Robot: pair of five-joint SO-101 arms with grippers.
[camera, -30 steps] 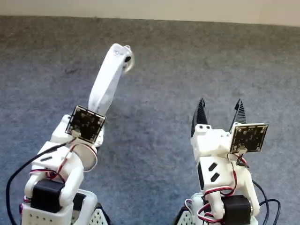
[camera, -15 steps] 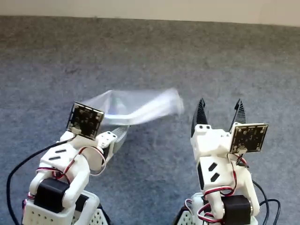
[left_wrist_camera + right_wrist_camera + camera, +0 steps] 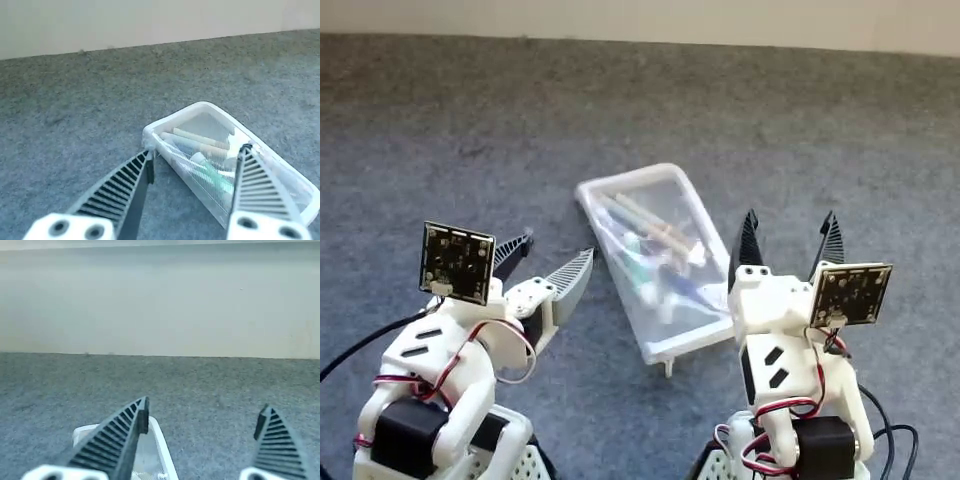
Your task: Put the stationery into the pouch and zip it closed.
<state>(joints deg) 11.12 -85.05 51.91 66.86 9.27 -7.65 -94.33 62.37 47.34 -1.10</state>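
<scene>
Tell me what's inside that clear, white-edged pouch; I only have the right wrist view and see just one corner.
Observer: The clear, white-edged plastic pouch holds pens and pencils, lying lengthwise inside it.
Operator: Where is the left gripper?
Observer: The pouch lies between the left gripper and the right gripper; the left one is open and not touching it.
Operator: Is it zipped?
Observer: I cannot tell; a small white tab sticks out at the end nearest the arms.
</scene>
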